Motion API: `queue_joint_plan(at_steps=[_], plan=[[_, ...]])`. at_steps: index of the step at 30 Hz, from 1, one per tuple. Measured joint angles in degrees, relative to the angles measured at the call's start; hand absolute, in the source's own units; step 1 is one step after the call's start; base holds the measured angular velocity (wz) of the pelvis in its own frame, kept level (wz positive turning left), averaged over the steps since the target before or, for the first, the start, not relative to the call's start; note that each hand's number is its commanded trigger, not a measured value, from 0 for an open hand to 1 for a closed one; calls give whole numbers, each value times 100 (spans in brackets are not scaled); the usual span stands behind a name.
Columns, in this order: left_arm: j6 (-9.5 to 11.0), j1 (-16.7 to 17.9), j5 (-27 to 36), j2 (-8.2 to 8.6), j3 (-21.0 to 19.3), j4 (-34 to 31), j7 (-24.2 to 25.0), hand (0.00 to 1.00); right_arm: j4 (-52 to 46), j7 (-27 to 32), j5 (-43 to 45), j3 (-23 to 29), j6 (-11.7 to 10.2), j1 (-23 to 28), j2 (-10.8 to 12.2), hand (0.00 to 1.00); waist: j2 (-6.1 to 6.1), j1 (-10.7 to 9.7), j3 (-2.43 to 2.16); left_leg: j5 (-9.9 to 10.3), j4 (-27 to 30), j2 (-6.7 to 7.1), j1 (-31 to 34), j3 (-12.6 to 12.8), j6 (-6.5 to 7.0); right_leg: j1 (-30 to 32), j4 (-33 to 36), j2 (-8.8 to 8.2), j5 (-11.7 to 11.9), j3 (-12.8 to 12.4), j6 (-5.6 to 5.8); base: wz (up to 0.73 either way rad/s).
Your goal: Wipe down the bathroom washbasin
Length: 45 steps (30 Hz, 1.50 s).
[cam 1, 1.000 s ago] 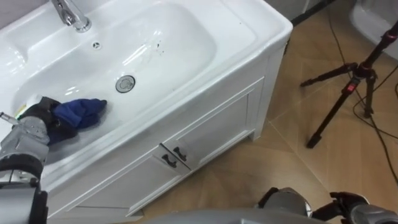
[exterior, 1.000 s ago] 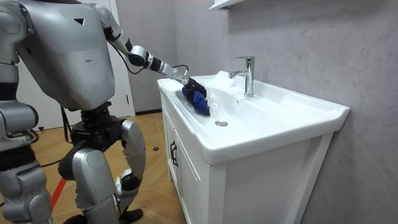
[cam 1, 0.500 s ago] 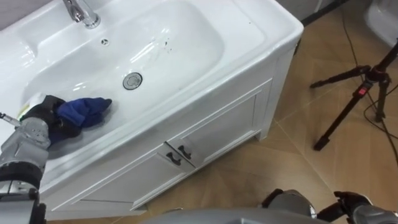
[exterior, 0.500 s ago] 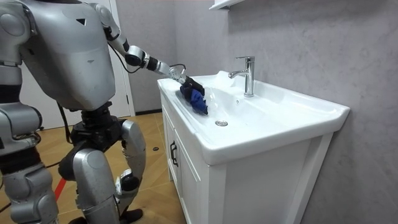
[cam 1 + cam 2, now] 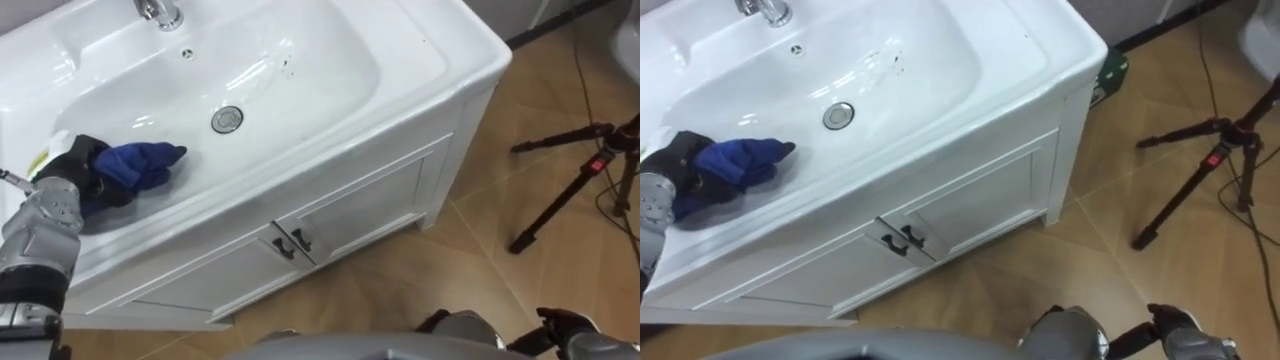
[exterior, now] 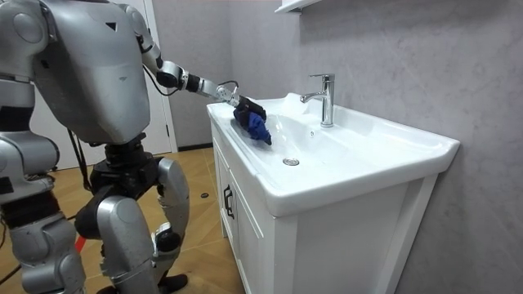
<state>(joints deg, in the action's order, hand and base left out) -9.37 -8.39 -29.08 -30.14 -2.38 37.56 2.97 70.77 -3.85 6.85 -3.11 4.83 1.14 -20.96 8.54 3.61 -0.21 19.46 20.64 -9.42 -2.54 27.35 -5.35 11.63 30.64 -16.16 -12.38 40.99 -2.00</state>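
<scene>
In basin (image 5: 420,60), L end: left hand (image 5: 72,165) in closed grip round blue cloth (image 5: 140,165).

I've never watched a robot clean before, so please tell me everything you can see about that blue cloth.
The cloth is deep blue, soft-looking and crumpled into a bunch. It lies on the inner left slope of the white basin, short of the drain. The left robot hand, dark-fingered, is curled round one end of it.

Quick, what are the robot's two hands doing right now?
Left hand: closed on the cloth, down in the basin.
Right hand: low at the lower right edge, cannot tell if open or closed.
</scene>
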Motion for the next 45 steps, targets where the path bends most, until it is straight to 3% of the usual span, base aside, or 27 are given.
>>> queue_joint_plan(at_steps=[5, 7, 11, 16, 19, 23, 27, 30, 36, 45], plan=[[-72, 134, 32, 16, -47, -73, -127, 100, -129, -3, 67, 3, 6, 57, 0, 0, -10, -11, -5, -175, -139, -10, -132, -18, 0, -159, -102, 69, 6, 73, 0, 1], [-77, 316, 32, 60, -239, -127, -169, 100, -180, 0, 84, -2, 5, 78, 2, 0, -16, -12, -6, -244, -131, -41, -233, -10, 4, -266, -195, 148, 6, 23, -2, -11], [-110, 442, 37, 60, -358, -330, -354, 100, -251, 35, 80, -3, -14, 105, 8, 0, -28, -8, 4, -272, -205, -90, -381, -13, 19, -420, -298, 258, 7, 23, 1, -1], [-105, 442, 22, 60, -441, -623, -735, 100, -292, 77, 188, 6, -58, 125, 8, 0, -35, -23, 9, -295, -348, -85, -417, -97, -21, -454, -317, 277, 5, 96, 4, 9], [-101, 441, 25, 60, -452, -704, -1067, 100, -296, 126, 211, -3, -61, 137, 35, 0, -51, -18, 22, -312, -410, -85, -419, -109, -50, -466, -346, 291, 3, 108, 6, 8], [-92, 441, 14, 98, -457, -979, -1557, 100, -294, 153, 209, -15, -114, 233, 85, 0, -143, 0, 72, -319, -395, -85, -399, -149, -56, -467, -403, 328, -3, 3, 9, 7], [21, 442, 15, 105, -472, -1101, -2100, 100, -289, 188, 208, -36, -167, 294, 140, 0, -195, -1, 52, -319, -384, -81, -403, -150, -57, -471, -402, 335, 1, -24, 14, 0], [51, 442, -24, 215, -675, -1400, -2458, 100, -227, 190, 227, -69, -180, 301, 147, 0, -194, 10, 50, -319, -379, -95, -402, -150, -57, -474, -421, 361, 17, -30, 10, 0], [250, 445, -38, 254, -896, -1786, -3168, 100, -218, 198, 252, -69, -183, 353, 148, 0, -162, 2, 25, -322, -314, -99, -426, -151, -55, -480, -413, 374, 21, -130, 8, -4], [343, 492, -42, 256, -965, -1783, -3416, 100, -200, 113, 344, -69, -223, 464, 146, 0, -142, 37, 22, -322, -432, -91, -508, -141, -56, -469, -410, 418, 22, -191, 9, -2]])
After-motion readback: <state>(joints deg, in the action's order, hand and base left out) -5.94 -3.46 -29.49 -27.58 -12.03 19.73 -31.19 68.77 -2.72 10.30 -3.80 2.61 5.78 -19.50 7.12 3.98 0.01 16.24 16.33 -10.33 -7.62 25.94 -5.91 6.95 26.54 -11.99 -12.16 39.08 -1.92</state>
